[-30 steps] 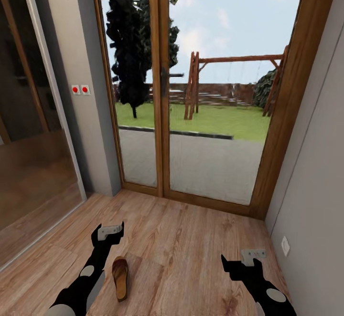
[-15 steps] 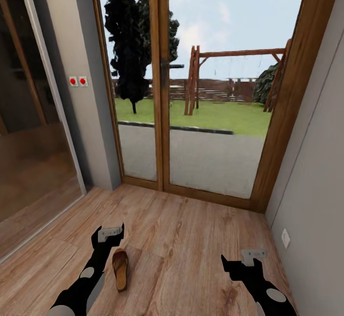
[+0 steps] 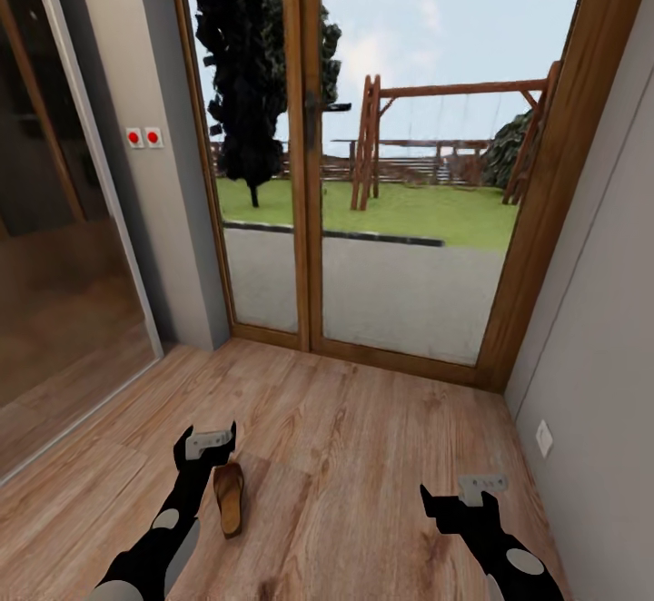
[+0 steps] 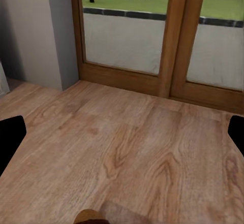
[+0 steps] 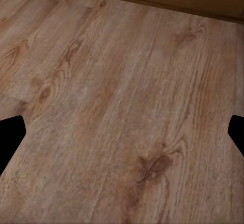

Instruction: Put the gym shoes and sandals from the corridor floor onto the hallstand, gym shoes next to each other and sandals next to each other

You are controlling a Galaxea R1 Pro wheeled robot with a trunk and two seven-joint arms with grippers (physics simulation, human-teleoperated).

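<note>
One dark brown sandal [image 3: 228, 497] with a tan footbed lies on the corridor floor [image 3: 363, 456], toe pointing toward the glass door. My left gripper [image 3: 211, 435] hovers open just beyond its toe; the sandal's tip [image 4: 89, 217] peeks in at the edge of the left wrist view, between the wide-spread fingers [image 4: 10, 137]. My right gripper [image 3: 480, 488] hangs open over bare planks near the right wall, its fingers [image 5: 10, 137] apart with nothing between them. The gym shoes and the hallstand are out of view.
A wood-framed glass double door [image 3: 304, 174] closes the corridor ahead, with a garden and swing frame outside. A grey wall [image 3: 599, 356] with a socket [image 3: 543, 438] runs along the right. On the left are a grey pillar [image 3: 154, 220] and a sliding glass panel [image 3: 54, 247].
The whole picture has shifted, so the camera has moved. The sandal now lies higher in the view and nearer my left gripper. Both arms hold the same pose, grippers open.
</note>
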